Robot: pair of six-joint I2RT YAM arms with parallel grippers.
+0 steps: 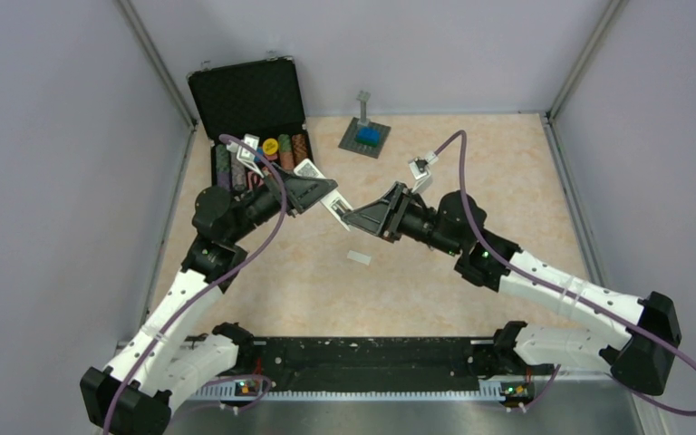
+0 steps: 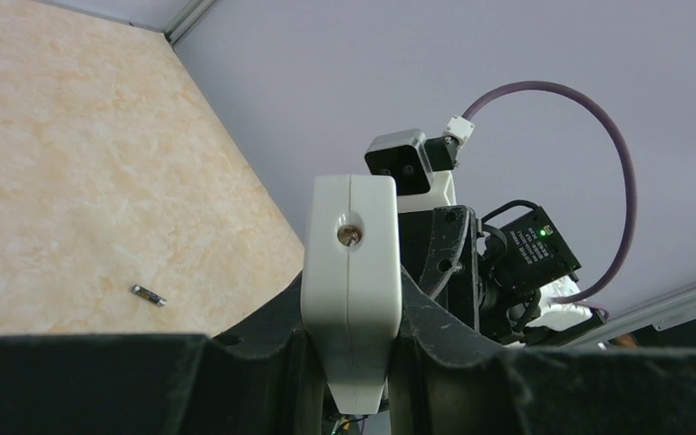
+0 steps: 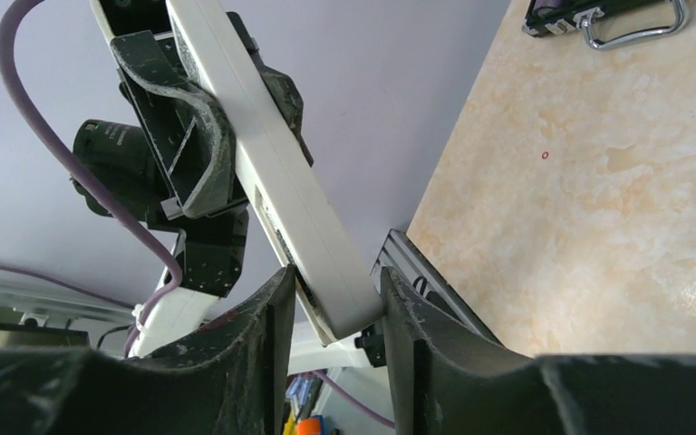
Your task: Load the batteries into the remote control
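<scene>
A beige, marbled counter (image 1: 517,181) is shut in by plain grey walls (image 1: 54,136) with metal rails at the corners. At the back left an open black case (image 1: 245,95) holds poker chips. Near the back middle is a grey base plate (image 1: 367,138) carrying a blue block. A small white cover plate (image 1: 360,258) lies flat on the counter towards the middle, and one battery (image 2: 148,294) lies alone on the bare surface.

Both arms reach inward and meet above the counter's centre, wrists raised. The left pincer (image 2: 349,362) is clamped on the remote control (image 2: 349,281), holding it in the air. The right pincer (image 3: 335,317) is closing its fingers around the remote control's lower end, not yet pressed against both sides.
</scene>
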